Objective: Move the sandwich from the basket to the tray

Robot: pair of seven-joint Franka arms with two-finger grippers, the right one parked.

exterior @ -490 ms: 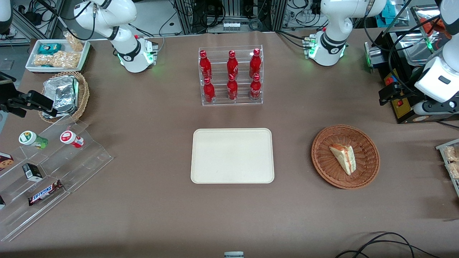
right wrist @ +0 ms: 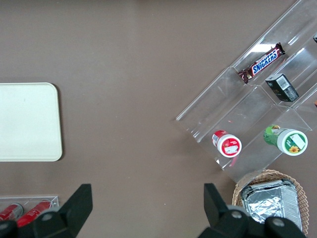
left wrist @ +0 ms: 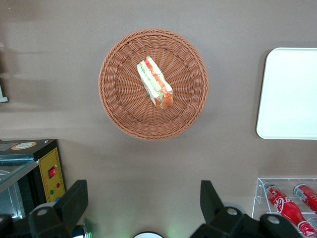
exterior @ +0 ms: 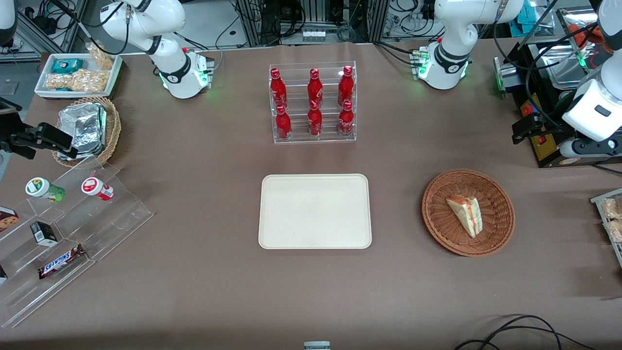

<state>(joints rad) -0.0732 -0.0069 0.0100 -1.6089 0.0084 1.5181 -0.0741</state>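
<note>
So we had the round reddish-brown basket (exterior: 468, 212) sitting on the brown table (exterior: 194, 291) toward the working arm's end, and the only thing in it was the sandwich (exterior: 465, 214), lying roughly in the middle of the weave. From the left wrist camera we could see its red and pale green layers along one edge pretty clearly. Its long axis ran diagonally across the basket, and in the front view the narrow tip pointed toward the front camera while the wide end sat farther from it.

The cream tray (exterior: 315, 211) was flat on the table well apart from the basket, toward the middle, with nothing on it. Farther from the front camera than the tray stood a clear rack (exterior: 313, 102) holding six red bottles in two rows.

The hand (left wrist: 141, 208) was up high over the table, well apart from the basket and sandwich, holding nothing, its two black fingers (left wrist: 74, 201) spread wide.

Toward the parked arm's end we also saw a tan basket (exterior: 90, 129) with foil packets in it.
</note>
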